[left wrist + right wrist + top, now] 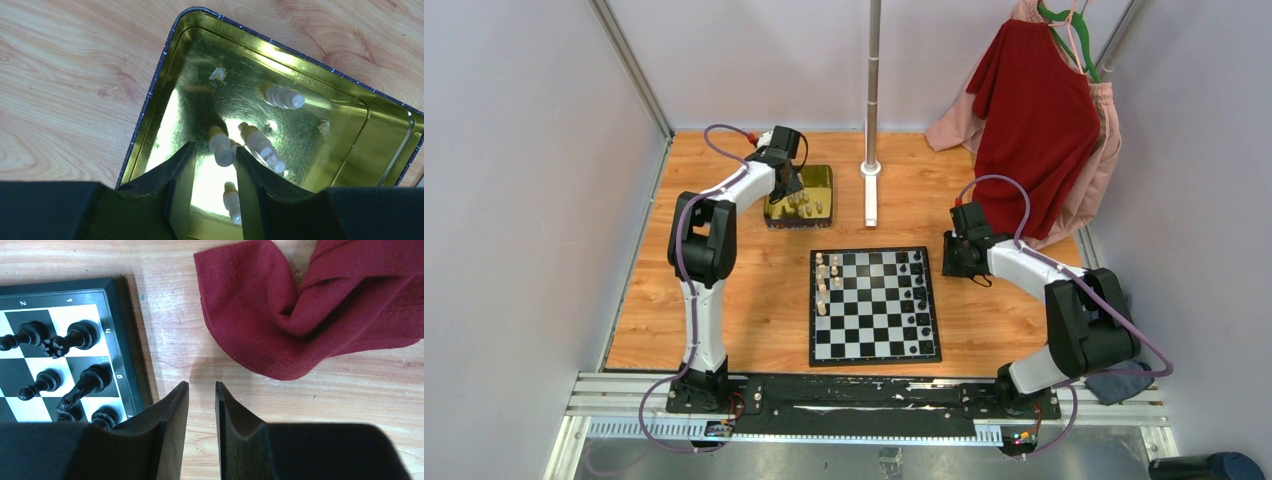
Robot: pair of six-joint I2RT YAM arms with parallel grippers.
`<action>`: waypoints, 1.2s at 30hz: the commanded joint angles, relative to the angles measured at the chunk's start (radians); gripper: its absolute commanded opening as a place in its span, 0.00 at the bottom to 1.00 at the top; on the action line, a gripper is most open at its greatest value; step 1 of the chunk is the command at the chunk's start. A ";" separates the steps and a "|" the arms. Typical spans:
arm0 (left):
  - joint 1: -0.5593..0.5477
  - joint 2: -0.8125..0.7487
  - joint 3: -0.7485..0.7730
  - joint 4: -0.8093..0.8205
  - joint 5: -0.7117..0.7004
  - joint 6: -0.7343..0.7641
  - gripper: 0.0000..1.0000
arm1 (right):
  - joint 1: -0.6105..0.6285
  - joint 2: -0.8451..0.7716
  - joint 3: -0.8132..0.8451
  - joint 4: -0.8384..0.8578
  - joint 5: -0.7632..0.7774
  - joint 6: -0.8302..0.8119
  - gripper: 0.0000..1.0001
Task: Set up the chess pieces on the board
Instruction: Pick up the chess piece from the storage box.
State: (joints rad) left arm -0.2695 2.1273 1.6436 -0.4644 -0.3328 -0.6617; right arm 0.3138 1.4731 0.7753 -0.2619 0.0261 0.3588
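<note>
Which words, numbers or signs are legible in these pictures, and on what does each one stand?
"2": on the dark border of the board, right wrist view.
"1": beside it, on the same border.
Two marks on the adjoining border strip: turned sideways, "h" and "g".
Top view: border marks too small to read.
No other text.

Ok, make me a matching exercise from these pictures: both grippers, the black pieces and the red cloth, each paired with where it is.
1 left gripper; 2 right gripper; 3 black pieces; 4 red cloth.
A on the board; B above the gold tin; C above bare tabletop beside the board; D hanging from a hanger.
Pairs: 1-B, 2-C, 3-A, 4-D.
</note>
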 commanded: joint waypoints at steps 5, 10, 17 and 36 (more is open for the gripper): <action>0.007 0.023 0.022 0.003 0.003 -0.003 0.34 | -0.010 0.010 0.019 -0.010 -0.001 -0.001 0.31; 0.007 0.028 0.024 0.000 0.003 -0.004 0.30 | -0.010 0.010 0.018 -0.010 0.000 -0.001 0.31; 0.007 0.017 0.014 -0.004 -0.006 -0.001 0.23 | -0.012 0.010 0.019 -0.011 0.003 -0.001 0.30; 0.007 -0.152 -0.086 0.052 -0.049 0.035 0.10 | -0.018 0.016 0.022 -0.007 -0.002 0.001 0.30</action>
State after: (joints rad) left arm -0.2695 2.0800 1.5860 -0.4419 -0.3489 -0.6476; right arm 0.3073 1.4757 0.7753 -0.2615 0.0257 0.3592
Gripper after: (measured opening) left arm 0.214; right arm 0.304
